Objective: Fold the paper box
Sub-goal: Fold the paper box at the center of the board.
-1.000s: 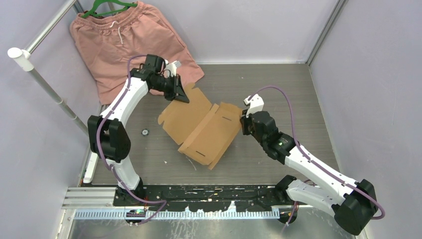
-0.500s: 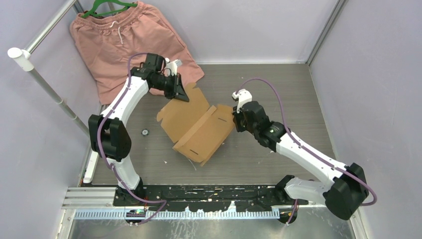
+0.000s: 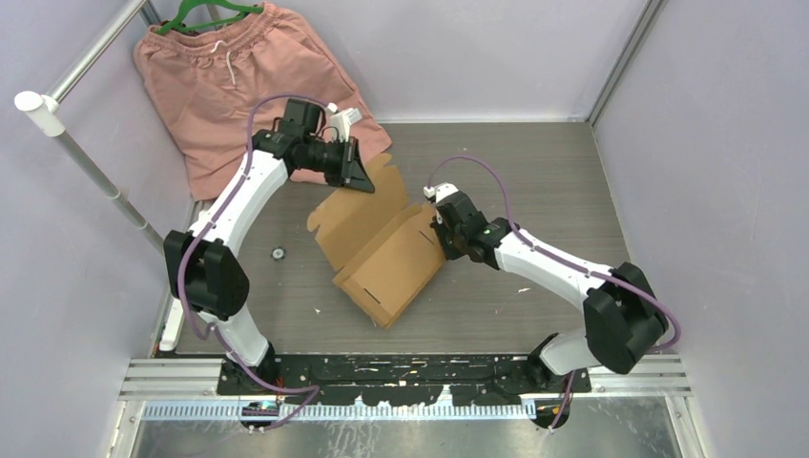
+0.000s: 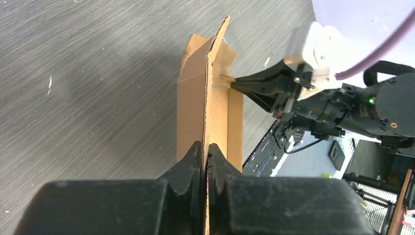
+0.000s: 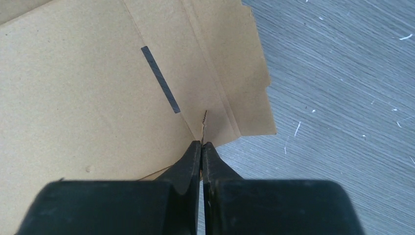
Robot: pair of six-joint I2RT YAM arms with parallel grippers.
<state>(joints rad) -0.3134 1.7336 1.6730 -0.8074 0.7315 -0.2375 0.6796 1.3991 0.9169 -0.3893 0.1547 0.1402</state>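
The paper box point(image 3: 382, 250) is a brown die-cut cardboard sheet, partly creased, lying mid-table with its sides raised. My left gripper point(image 3: 363, 178) is shut on its far flap. In the left wrist view that flap point(image 4: 215, 98) runs edge-on between the closed fingertips of the left gripper point(image 4: 205, 147). My right gripper point(image 3: 440, 229) is shut on a thin upright flap edge at the sheet's right side. In the right wrist view the right gripper point(image 5: 201, 145) pinches that edge, beside a panel point(image 5: 88, 98) with a narrow dark slot point(image 5: 160, 78). The right gripper point(image 4: 235, 84) also shows in the left wrist view.
Salmon-pink shorts point(image 3: 238, 76) on a green hanger point(image 3: 205, 14) lie at the far left, just behind the left gripper. A metal pole point(image 3: 86, 157) slants along the left wall. A small round object point(image 3: 278, 254) sits left of the cardboard. Purple walls enclose the table.
The right arm swung left and away from me, carrying its side of the cardboard inward. The left gripper moved slightly right with its flap, and the sheet shifted and folded up more.
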